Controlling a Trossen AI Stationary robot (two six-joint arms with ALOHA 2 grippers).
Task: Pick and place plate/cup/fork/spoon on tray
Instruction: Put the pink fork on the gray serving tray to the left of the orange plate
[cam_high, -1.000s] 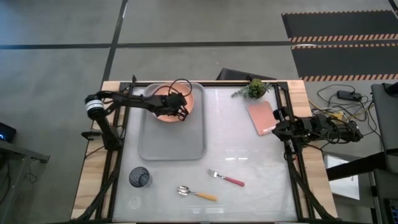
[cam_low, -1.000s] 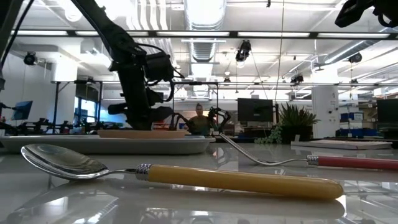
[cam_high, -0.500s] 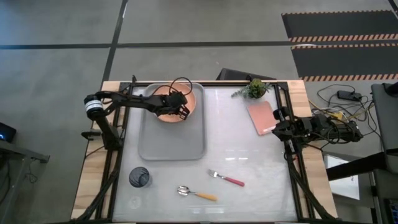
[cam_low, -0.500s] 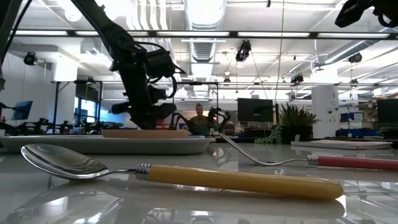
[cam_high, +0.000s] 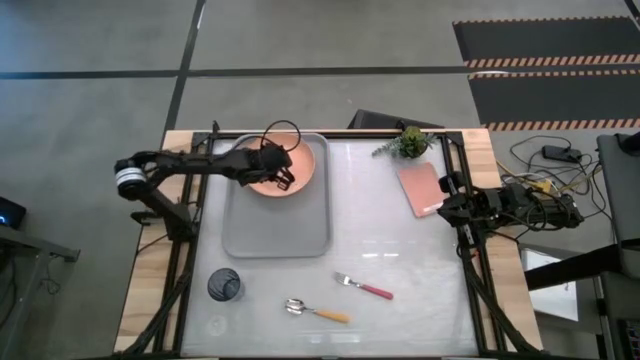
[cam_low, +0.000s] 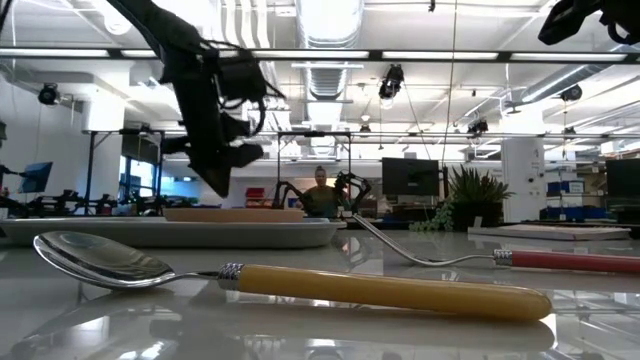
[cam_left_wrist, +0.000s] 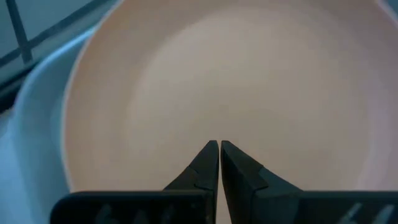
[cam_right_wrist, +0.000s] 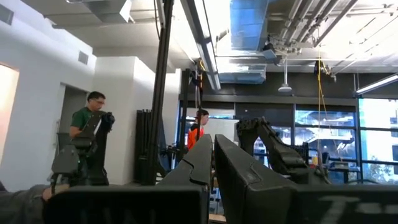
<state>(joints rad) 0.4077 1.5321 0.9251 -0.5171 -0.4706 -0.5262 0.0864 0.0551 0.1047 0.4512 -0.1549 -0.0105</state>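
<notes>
— Hovering over the plate (cam_high: 290, 165) right now is the left gripper (cam_high: 281, 173), fingers pinched together with nothing between them. From the left wrist view the two dark fingertips (cam_left_wrist: 208, 163) meet over the plate's pale salmon floor.

— And the plate itself?

— Sitting flat on the tray (cam_high: 277, 227), up at the far end of it. The low view shows the gripper lifted clear above the plate (cam_low: 232, 214), no contact.

— What about the rest of the set?

— All on the table, off the tray. The cup (cam_high: 224, 286) stands near the front left corner, apart from the tray's near edge. The spoon (cam_high: 317, 311) lies near the front edge, the fork (cam_high: 365, 288) just beyond it and a little to the right. In the low view the spoon's bowl (cam_low: 95, 258) and yellow handle fill the foreground, fork (cam_low: 500, 259) behind.

— Right arm?

— Parked at the table's right edge, right gripper (cam_high: 446, 208) beside the pink slab (cam_high: 420, 189), a small plant (cam_high: 408, 141) at the far edge. Its fingers (cam_right_wrist: 198, 167) look clenched, nearly touching, empty, with a person (cam_right_wrist: 87, 118) visible in the room beyond.
</notes>
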